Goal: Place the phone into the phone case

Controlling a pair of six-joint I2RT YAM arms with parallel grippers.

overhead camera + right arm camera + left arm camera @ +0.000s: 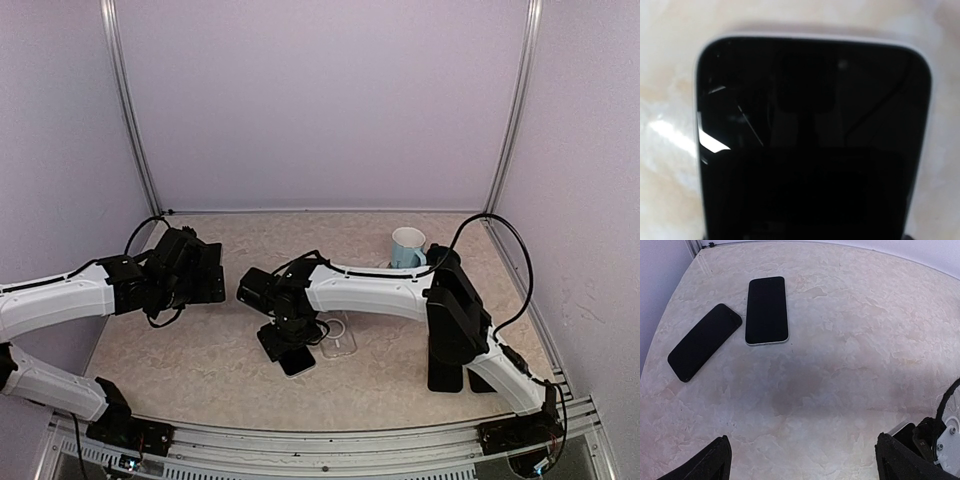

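A phone [297, 362] with a black screen and a white rim lies flat on the table near the front middle. In the right wrist view this phone [810, 125] fills the frame, with thin reflections on its glass. My right gripper [280, 338] hangs low over its far end; its fingers are hard to make out in the dark, so their state is unclear. The clear phone case [340, 338] lies flat just right of the phone and is empty. My left gripper [205, 272] hovers at the left, wide open [807, 465], holding nothing.
A light blue mug [407, 247] stands at the back right. In the left wrist view two more phones lie side by side, a black one [705, 340] and a white-rimmed one [766, 310]. Walls close in the table [200, 360] on three sides.
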